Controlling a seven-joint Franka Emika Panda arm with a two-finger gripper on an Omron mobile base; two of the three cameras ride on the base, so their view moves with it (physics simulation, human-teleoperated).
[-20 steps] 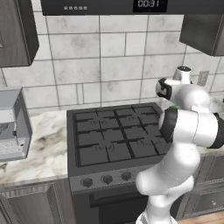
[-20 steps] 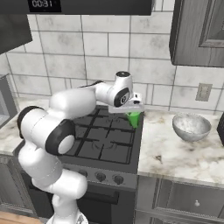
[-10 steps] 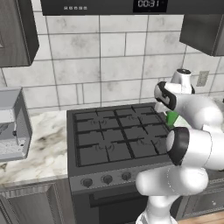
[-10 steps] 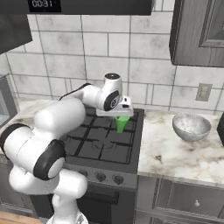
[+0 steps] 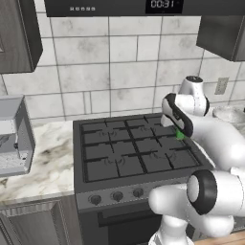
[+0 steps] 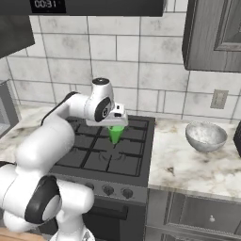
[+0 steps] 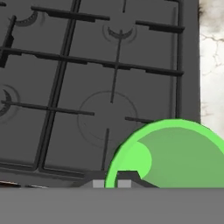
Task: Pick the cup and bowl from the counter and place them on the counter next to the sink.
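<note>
Since a second ago the arm has swung the cup [image 6: 116, 134] left, off the tabletop's [image 6: 197, 164] edge and out over the stove [image 6: 106, 150] — lifted clear of the grates. Bowl [image 6: 205, 136] sits on the tabletop, well apart. End effector [image 6: 114, 124] — clamped on the cup's rim.

In the left base view the arm hides all but a sliver of the cup [image 5: 180, 135], and the bowl [image 5: 230, 114] is partly behind the arm and cut by the right edge. In the hand view the cup's [image 7: 173, 153] lower part runs off the bottom and right edges. The counter [image 6: 197, 167] is clipped at the right edge.
</note>
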